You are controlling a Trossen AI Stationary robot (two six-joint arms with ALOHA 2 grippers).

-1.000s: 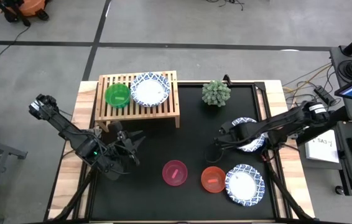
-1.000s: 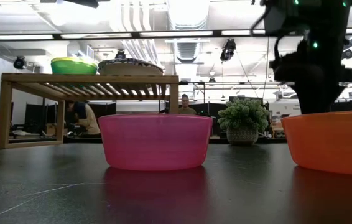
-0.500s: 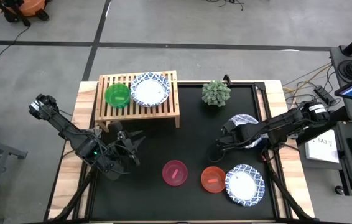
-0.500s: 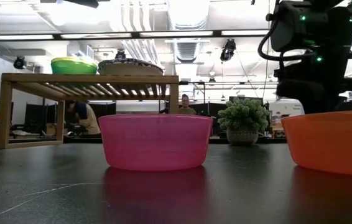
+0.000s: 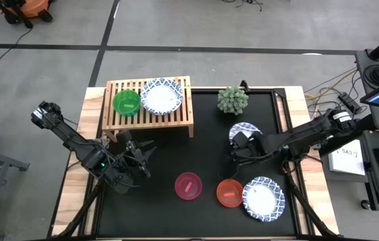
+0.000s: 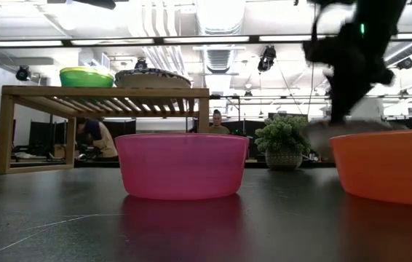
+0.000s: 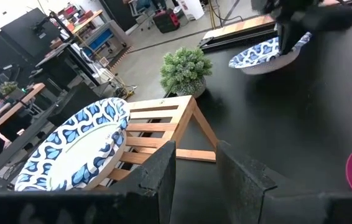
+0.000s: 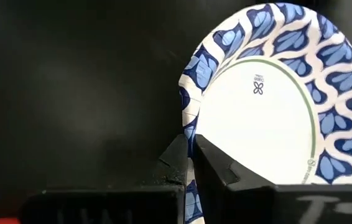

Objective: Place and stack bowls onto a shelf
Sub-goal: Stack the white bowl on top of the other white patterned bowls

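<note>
The light-wood shelf [image 5: 149,106] at the far left carries a green bowl [image 5: 126,102] and a white bowl with a blue rim [image 5: 161,96] side by side on its slatted top. My right gripper [image 5: 238,144] is shut on another white-and-blue bowl [image 5: 246,130] right of the table's middle. A pink bowl [image 5: 188,185], a red bowl [image 5: 229,193] and a third white-and-blue bowl [image 5: 264,198] sit on the black mat near the front edge. My left gripper [image 7: 194,167] waits open in front of the shelf, with nothing between its fingers. My right gripper pinches the white-and-blue bowl's patterned rim [image 8: 189,127] between its two fingers [image 8: 177,155]. The bowl stands tilted in the hold, its white face toward the wrist camera. In the low view it hangs blurred [image 6: 341,131] above the mat.
A small potted plant [image 5: 232,100] stands at the far edge, just beyond the held bowl. The black mat [image 5: 196,144] is bare between the shelf and the front bowls. A person sits in the room behind the table [image 6: 215,121].
My right gripper has shut on the rim of the white-and-blue bowl that lay at the right. It has lifted the bowl off the mat and carried it toward the table's left and far side. The bowl is now tipped.
</note>
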